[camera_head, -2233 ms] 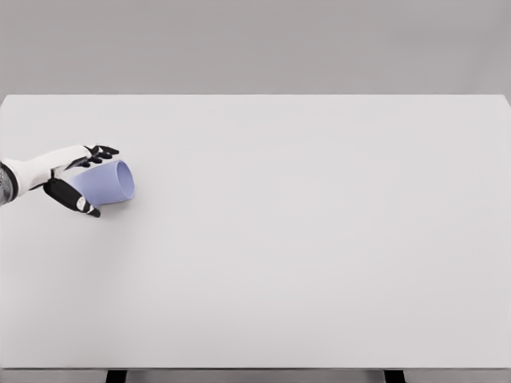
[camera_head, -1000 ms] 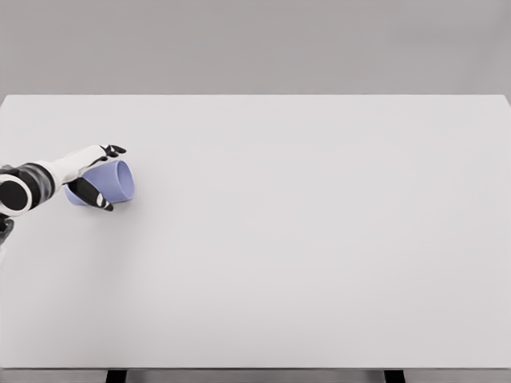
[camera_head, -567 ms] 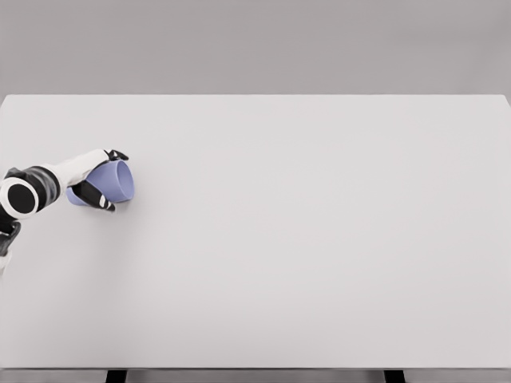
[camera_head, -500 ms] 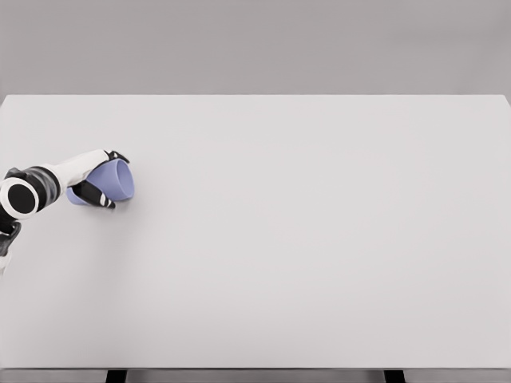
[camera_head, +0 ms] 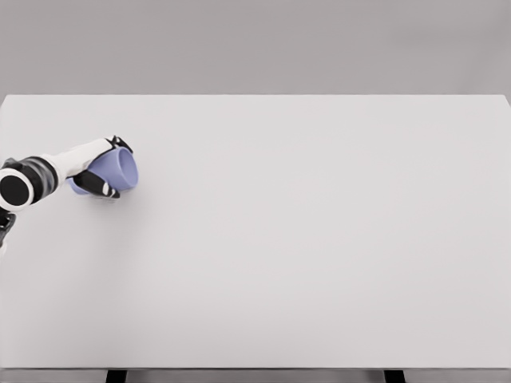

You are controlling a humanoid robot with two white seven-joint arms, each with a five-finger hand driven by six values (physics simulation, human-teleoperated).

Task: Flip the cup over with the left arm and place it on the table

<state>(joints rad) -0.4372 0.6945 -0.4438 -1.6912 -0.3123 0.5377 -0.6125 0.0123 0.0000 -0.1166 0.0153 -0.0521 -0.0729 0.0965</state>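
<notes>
I have the left hand (camera_head: pixel 97 169) wrapped around the cup (camera_head: pixel 114 172), fingers (camera_head: pixel 104 187) curled over its side, so it is a firm grasp and nothing loose. The cup is pale lavender and lies tipped on its side, with its open mouth facing right toward the middle of the table (camera_head: pixel 303 239). It sits near the table's left edge, about a third of the way from the far edge to the near one. A faint shadow shows just under the cup, but from this camera I can't say for sure whether it touches the surface or is held just off it.

My left arm (camera_head: pixel 36 179) comes in from the left border of the picture, its dark round joint close to that border, so there is little room on that side. To the right of the cup the tabletop runs wide and bare all the way to the far right corner, and the same goes for the stretch toward the near edge.

The surface is flat, matte white, evenly lit. Behind the far edge is a plain grey wall (camera_head: pixel 255 44). Two dark table legs (camera_head: pixel 116 376) peek out below the near edge.
</notes>
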